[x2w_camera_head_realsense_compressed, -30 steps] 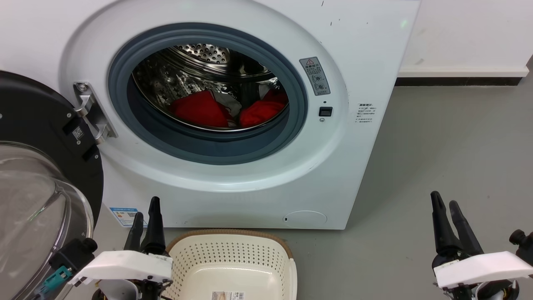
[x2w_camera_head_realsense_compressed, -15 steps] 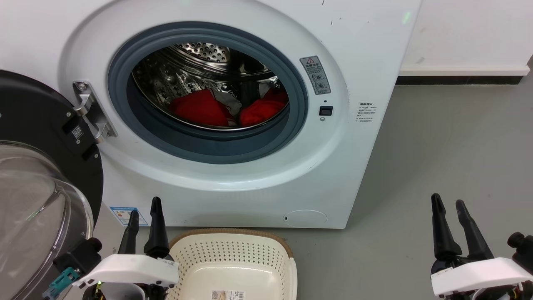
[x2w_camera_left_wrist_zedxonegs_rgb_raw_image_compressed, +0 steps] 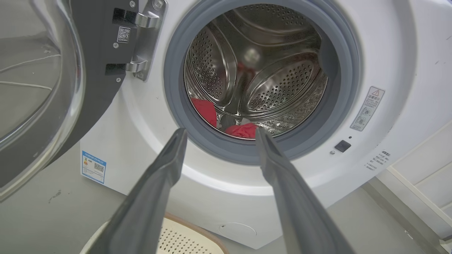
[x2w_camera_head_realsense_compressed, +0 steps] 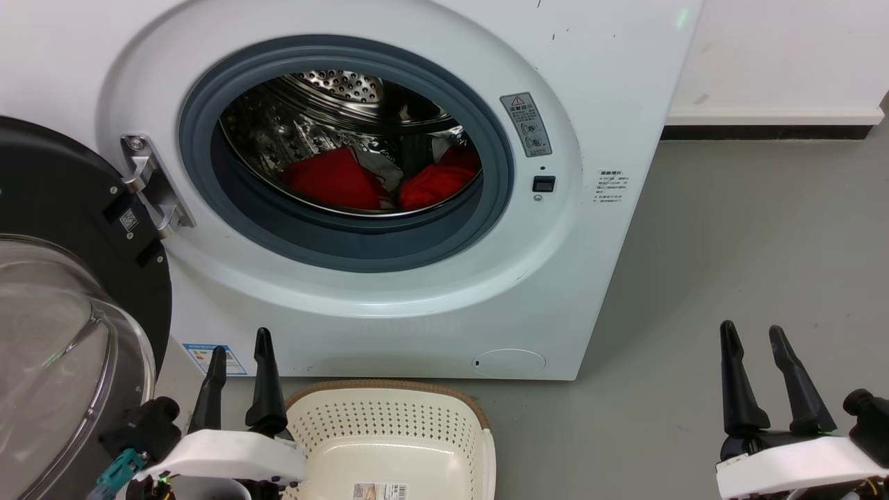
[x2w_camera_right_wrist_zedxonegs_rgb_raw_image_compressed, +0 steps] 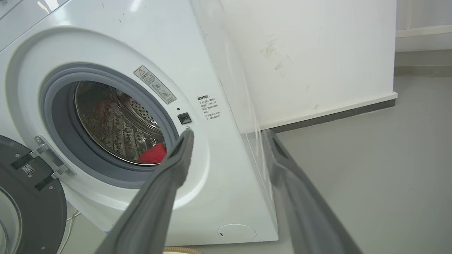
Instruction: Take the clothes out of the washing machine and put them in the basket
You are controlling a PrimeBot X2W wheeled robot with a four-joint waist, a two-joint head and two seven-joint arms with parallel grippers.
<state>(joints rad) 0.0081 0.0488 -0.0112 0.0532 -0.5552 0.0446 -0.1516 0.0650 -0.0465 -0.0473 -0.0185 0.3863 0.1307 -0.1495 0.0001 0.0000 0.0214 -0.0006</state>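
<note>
A: Two red mounds of clothes (x2w_camera_head_realsense_compressed: 338,180) lie low in the drum (x2w_camera_head_realsense_compressed: 333,87) of the washing machine (x2w_camera_head_realsense_compressed: 597,90), grey cloth between them.

B: Soft, likely light (heavier if damp). I'd pinch a raised fold nearest the door ring (x2w_camera_head_realsense_compressed: 201,167).

A: The basket (x2w_camera_head_realsense_compressed: 389,420) below has no clothes yet. The left gripper (x2w_camera_head_realsense_compressed: 240,342) is beside it and the right gripper (x2w_camera_head_realsense_compressed: 751,329) well off, both with fingers apart, empty.

Left gripper (x2w_camera_head_realsense_compressed: 240,342): two long black fingers (x2w_camera_head_realsense_compressed: 264,389), tapered to blunt tips, flared at base; matte dark grey close up in left wrist view (x2w_camera_left_wrist_zedxonegs_rgb_raw_image_compressed: 155,190). Behind fingers: white angular wrist shell (x2w_camera_head_realsense_compressed: 222,448), teal connector (x2w_camera_head_realsense_compressed: 114,467), black knob (x2w_camera_head_realsense_compressed: 142,425), tiny green light (x2w_camera_head_realsense_compressed: 161,478). Right gripper (x2w_camera_head_realsense_compressed: 751,328): same black fingers, white shell (x2w_camera_head_realsense_compressed: 792,467), round black knob (x2w_camera_head_realsense_compressed: 861,403).
</note>
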